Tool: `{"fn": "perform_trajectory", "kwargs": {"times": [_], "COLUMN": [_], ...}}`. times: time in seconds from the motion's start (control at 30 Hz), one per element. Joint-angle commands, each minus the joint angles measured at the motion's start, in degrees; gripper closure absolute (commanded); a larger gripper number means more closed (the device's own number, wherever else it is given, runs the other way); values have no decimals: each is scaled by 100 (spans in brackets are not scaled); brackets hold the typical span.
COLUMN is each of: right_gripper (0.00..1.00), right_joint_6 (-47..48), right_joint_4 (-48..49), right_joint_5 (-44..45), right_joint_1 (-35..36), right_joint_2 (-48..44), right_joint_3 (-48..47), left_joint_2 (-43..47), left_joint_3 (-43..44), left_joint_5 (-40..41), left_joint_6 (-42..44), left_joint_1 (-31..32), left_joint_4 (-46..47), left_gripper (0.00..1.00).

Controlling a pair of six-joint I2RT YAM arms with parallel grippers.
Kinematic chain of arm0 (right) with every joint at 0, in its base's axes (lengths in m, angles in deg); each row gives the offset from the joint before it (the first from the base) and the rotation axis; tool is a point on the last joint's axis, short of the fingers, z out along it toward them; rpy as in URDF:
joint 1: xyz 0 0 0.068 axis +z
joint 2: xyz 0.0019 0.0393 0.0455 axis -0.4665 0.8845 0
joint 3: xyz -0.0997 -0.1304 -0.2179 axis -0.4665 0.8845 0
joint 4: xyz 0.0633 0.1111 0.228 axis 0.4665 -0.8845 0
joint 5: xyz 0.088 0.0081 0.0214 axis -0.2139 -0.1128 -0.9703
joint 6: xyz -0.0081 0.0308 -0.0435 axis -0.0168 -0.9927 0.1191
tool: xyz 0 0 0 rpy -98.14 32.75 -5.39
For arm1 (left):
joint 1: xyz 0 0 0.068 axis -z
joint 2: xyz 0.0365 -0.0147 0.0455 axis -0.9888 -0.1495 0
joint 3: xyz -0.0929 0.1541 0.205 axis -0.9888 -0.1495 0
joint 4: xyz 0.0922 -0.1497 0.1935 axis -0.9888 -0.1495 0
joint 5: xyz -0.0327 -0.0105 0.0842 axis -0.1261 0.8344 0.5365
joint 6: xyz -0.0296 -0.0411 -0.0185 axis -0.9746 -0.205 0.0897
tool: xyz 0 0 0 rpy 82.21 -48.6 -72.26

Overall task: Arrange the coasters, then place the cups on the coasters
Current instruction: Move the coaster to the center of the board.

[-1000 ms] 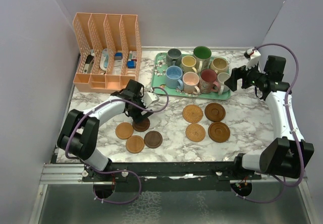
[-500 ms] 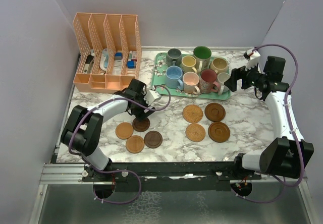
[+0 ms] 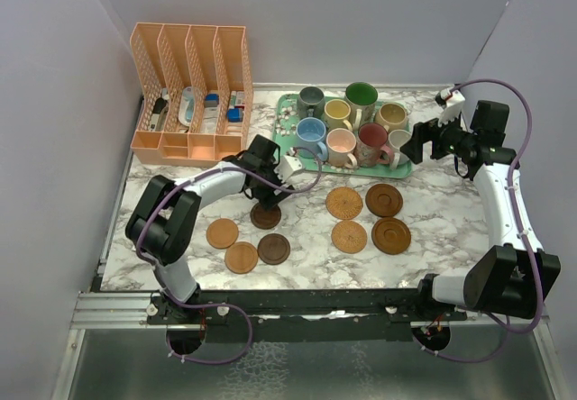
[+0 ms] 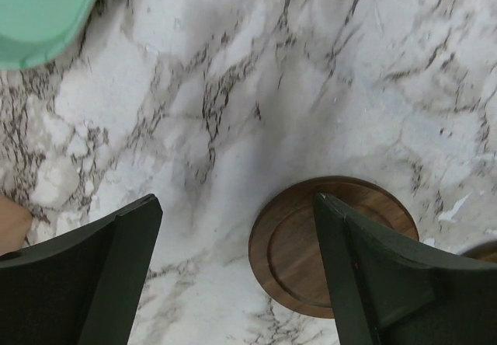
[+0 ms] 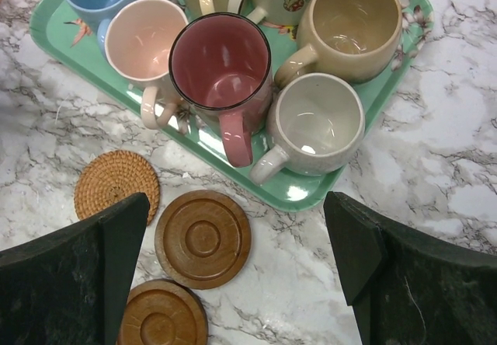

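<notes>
The dark brown coaster [image 4: 291, 256] is seen flat on the desk [image 4: 233, 88], left of centre, partly beneath one of the spread, empty left fingers [image 4: 388, 283], so that arm is judged nearer than the likewise spread right fingers [image 5: 70, 275] at the far right.

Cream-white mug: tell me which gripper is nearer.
Right. The right gripper hovers close by the cream-white mug; the left gripper is across the table, by a dark coaster.

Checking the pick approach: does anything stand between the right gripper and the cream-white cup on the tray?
Nothing visible does. The open right gripper faces the cream-white cup directly; the dark red and tan cups stand close beside it on the tray.
</notes>
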Motion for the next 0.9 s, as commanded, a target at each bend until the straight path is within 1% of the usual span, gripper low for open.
{"fn": "perform_trajectory", "kwargs": {"times": [0.0, 0.13, 0.33, 0.5, 0.87], "right_gripper": [3, 3, 3, 3, 3], "right_joint_6": [-32, -24, -14, -5, 3], "right_joint_4": [197, 213, 239, 240, 235], "right_joint_5": [123, 180, 241, 277, 302], "right_joint_1": [30, 30, 30, 30, 30], "right_joint_2": [-61, -68, -58, -21, 35], "right_joint_3": [54, 71, 94, 89, 94], "left_joint_2": [-567, -916, -1295, -1415, -1580], "left_joint_3": [302, 653, 1052, 1157, 1479], "left_joint_5": [-82, 106, 421, 489, 590], "left_joint_6": [-151, -307, -770, -1088, -1173], "left_joint_1": [329, 663, 937, 1049, 1226], "left_joint_4": [140, 281, 640, 868, 965], "left_gripper": [18, 19, 20, 20, 20]}}
